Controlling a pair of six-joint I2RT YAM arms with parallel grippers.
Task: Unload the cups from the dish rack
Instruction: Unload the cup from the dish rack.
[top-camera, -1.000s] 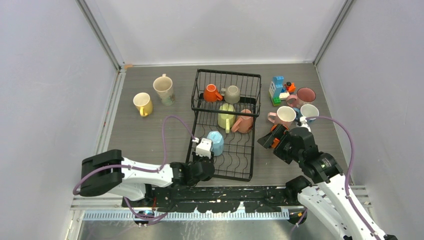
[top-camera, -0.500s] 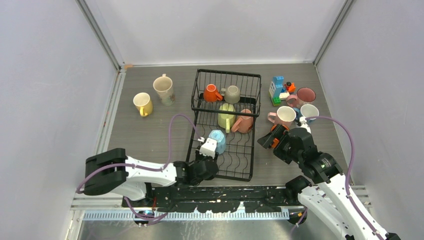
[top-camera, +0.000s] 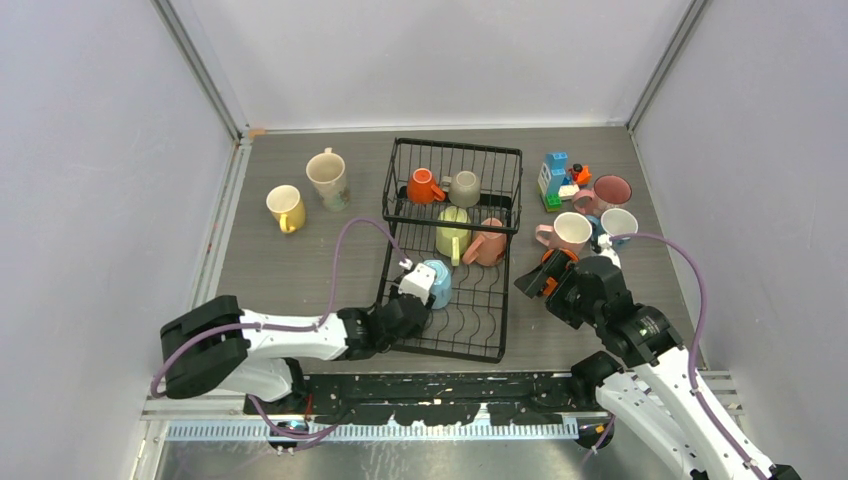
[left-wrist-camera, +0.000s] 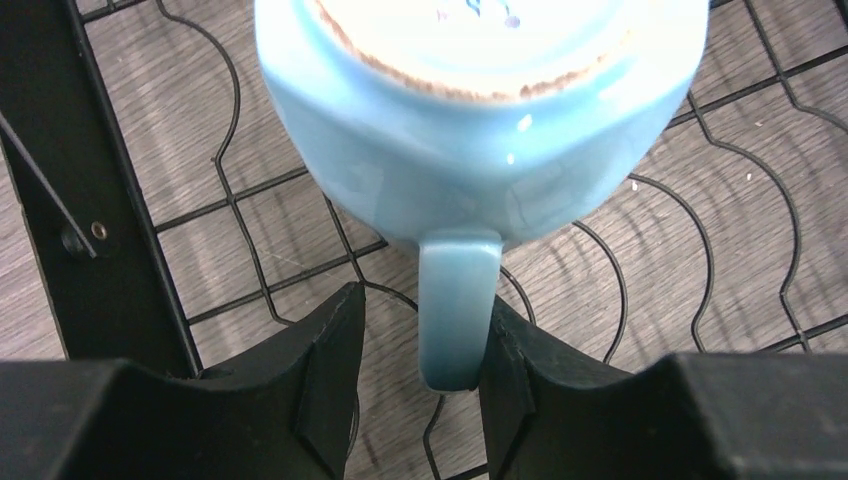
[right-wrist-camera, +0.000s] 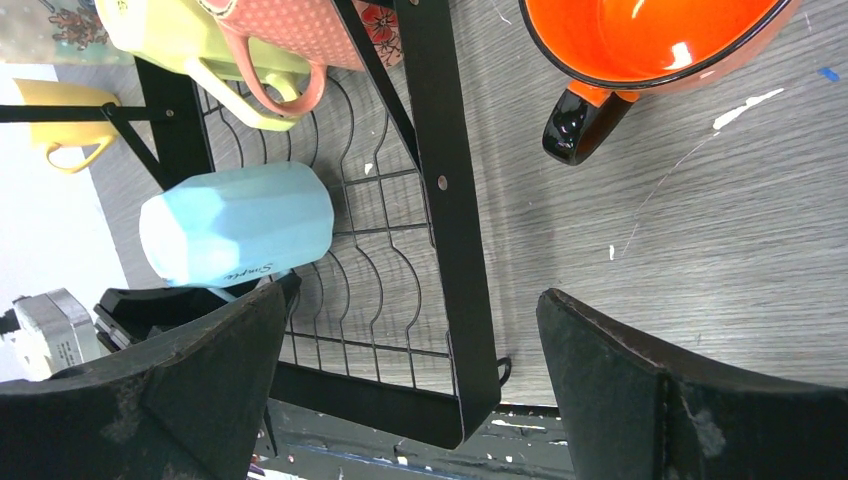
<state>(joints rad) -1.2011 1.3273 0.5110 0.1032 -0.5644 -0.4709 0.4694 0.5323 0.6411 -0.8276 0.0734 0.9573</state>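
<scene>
The black wire dish rack (top-camera: 505, 300) holds a light blue cup (top-camera: 436, 283) standing upside down on the wavy tray. A pale green cup (top-camera: 452, 232) and a pink cup (top-camera: 487, 243) lie farther back. An orange cup (top-camera: 424, 187) and a grey cup (top-camera: 464, 188) sit in the basket section. My left gripper (left-wrist-camera: 425, 330) is open around the blue cup's handle (left-wrist-camera: 457, 300). The right finger touches the handle and the left finger stands apart from it. My right gripper (top-camera: 535, 280) hangs wide open beside the rack's right edge (right-wrist-camera: 450, 200), holding nothing.
A yellow cup (top-camera: 285, 207) and a cream cup (top-camera: 327, 175) stand left of the rack. To its right are a pink cup (top-camera: 572, 232), a dark pink cup (top-camera: 610, 190), a pale cup (top-camera: 619, 222), an orange cup (right-wrist-camera: 650, 40) and a toy-block figure (top-camera: 557, 180).
My left wrist has shifted a little farther into the rack, toward the blue cup. The right arm has not moved.
</scene>
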